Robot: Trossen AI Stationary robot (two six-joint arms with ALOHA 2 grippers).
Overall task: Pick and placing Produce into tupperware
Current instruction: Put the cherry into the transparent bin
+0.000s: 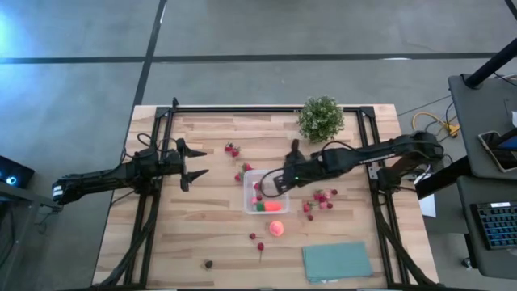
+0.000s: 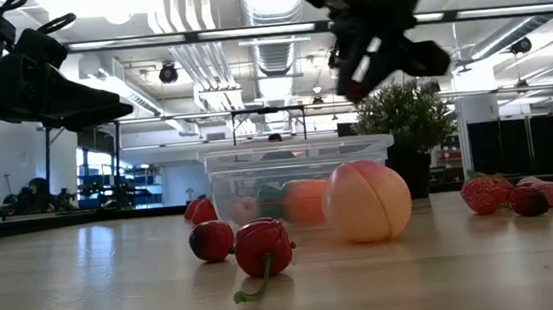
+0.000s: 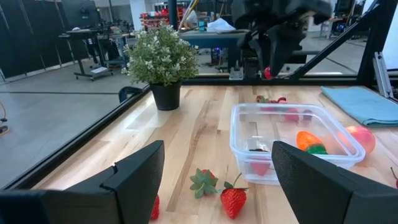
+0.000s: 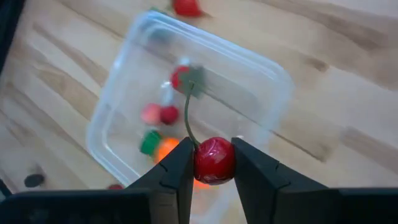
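The tupperware [image 1: 253, 204] is a clear square container at the table's middle, holding an orange piece with a green end [image 4: 163, 147] and small red and pink pieces. My right gripper [image 1: 271, 184] hangs above it, shut on a red cherry [image 4: 214, 160]. My left gripper [image 1: 196, 172] is open and empty above the table, left of the container. A peach ball [image 1: 277, 229] and cherries [image 1: 259, 241] lie on the table near the container. Strawberries lie to its far left [image 1: 233, 149] and to its right [image 1: 323, 200]. My right gripper pinches the round red cherry [image 4: 214, 163] between its two fingertips, one on each side. The fingers come from above, pointing down. The cherry is lifted clear, over the open tupperware. Its thin green stem [image 4: 186, 121] sticks out past the fingertips toward a second, blurred red piece.
A bushy potted plant [image 1: 321, 117] stands at the far edge, behind the container. A flat teal cloth [image 1: 338, 260] lies at the near right. A small dark piece [image 1: 208, 263] lies near the front edge. Black frame rails [image 1: 145, 218] run along both sides.
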